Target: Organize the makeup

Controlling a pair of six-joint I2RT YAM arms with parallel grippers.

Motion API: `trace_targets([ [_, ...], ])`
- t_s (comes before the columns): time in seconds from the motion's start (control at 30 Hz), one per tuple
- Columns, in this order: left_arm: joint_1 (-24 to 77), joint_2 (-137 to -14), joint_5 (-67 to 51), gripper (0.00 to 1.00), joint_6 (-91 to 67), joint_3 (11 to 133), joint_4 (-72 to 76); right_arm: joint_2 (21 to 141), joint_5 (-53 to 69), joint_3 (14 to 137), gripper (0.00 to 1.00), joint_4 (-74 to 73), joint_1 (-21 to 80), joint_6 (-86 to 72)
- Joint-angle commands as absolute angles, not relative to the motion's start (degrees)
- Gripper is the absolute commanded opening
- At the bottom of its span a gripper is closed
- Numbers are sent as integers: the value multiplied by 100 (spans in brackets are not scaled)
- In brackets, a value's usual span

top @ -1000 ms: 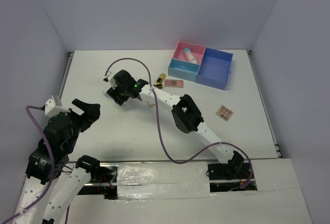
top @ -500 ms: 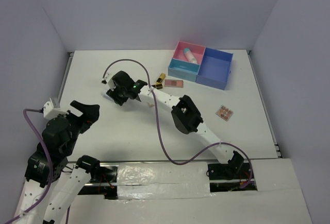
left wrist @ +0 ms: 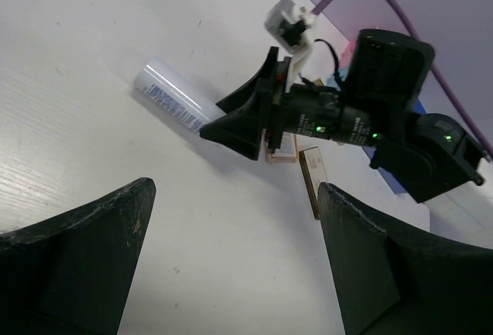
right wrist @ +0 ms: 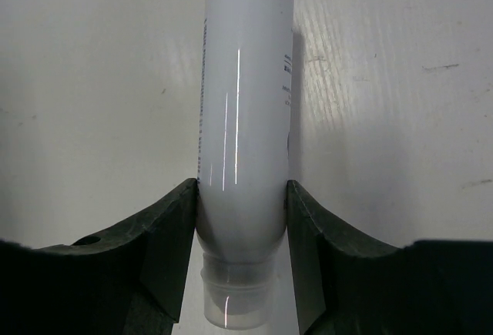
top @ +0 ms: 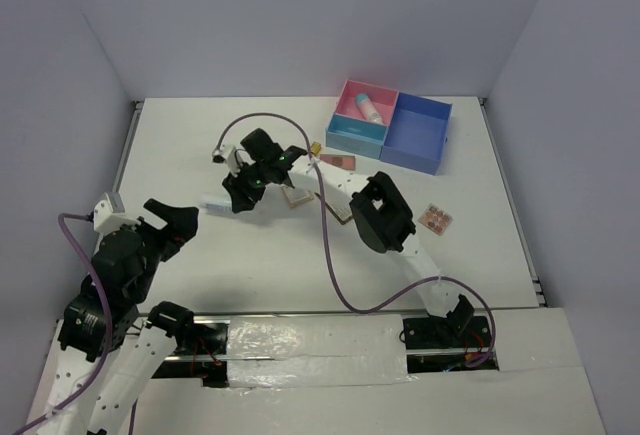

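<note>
White tabletop (top: 180, 145): my right gripper (right wrist: 240, 204) has just narrowed, fingers clamped on the white plastic tube (right wrist: 243, 81) between them, ready to lift. Left gripper (left wrist: 235, 196) fingers stand apart.

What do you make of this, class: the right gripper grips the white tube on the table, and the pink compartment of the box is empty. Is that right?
Not quite. The right gripper does grip the white tube, but the pink compartment is not empty: the top external view shows a tube with a light blue end lying in it.
</note>
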State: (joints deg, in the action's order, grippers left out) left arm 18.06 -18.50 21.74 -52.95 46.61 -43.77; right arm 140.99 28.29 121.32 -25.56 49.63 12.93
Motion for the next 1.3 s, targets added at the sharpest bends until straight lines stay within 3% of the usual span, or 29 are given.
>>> trace_targets([
  [0.0, 1775, -1749, 2048, 99, -5396, 4527, -3920, 13123, 3848, 11980, 8, -2004, 4615, 1152],
  [0.27, 1775, -1775, 1978, 99, -5274, 4280, -3551, 12323, 4104, 11233, 8, -1819, 4079, 1011],
  [0.63, 1784, -1925, 1741, 99, -5221, 3771, -2796, 11619, 3780, 11109, 7, -2399, 2709, 1616],
  [0.97, 1775, -2285, 1450, 99, -5124, 3463, -2145, 11970, 2445, 11724, 8, -2751, 1408, 2425],
  [1.27, 1775, -2716, 1187, 99, -5027, 3366, -1723, 12769, 1618, 12260, 11, -2313, 1063, 2900],
])
